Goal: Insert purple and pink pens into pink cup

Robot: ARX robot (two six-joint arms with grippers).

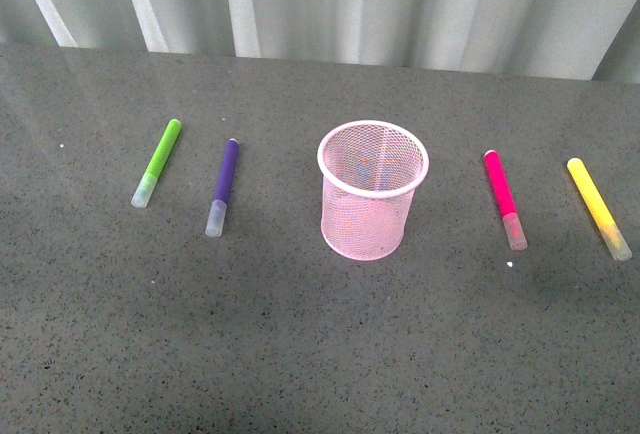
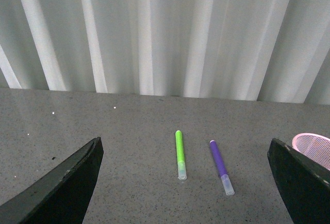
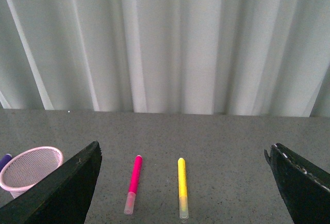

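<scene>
Purple pen (image 1: 222, 187) and pink pen (image 1: 504, 199) lie flat on the grey table (image 1: 300, 354), one on either side of the pink cup (image 1: 365, 219), which stands upright between them. The purple pen lies to the left of the cup, apart from it, with its frosted cap toward the robot. A lime-green marker (image 1: 158, 162) lies further from the cup on that side. The pink pen lies to the right of the cup, cap also toward the robot, and a yellow marker (image 1: 598, 208) lies further out still. Neither pen touches the cup or the marker beside it. In the left wrist view the left gripper (image 2: 184, 140) has its two dark fingers (image 2: 62, 188) spread wide and clamped on nothing. The purple pen lies on the table ahead of it, well apart from both fingers and nearer the cup than the green marker is. The right gripper (image 3: 185, 144) is likewise spread wide and clamped on nothing, and the pink pen lies ahead of it, between the cup and the yellow marker.
</scene>
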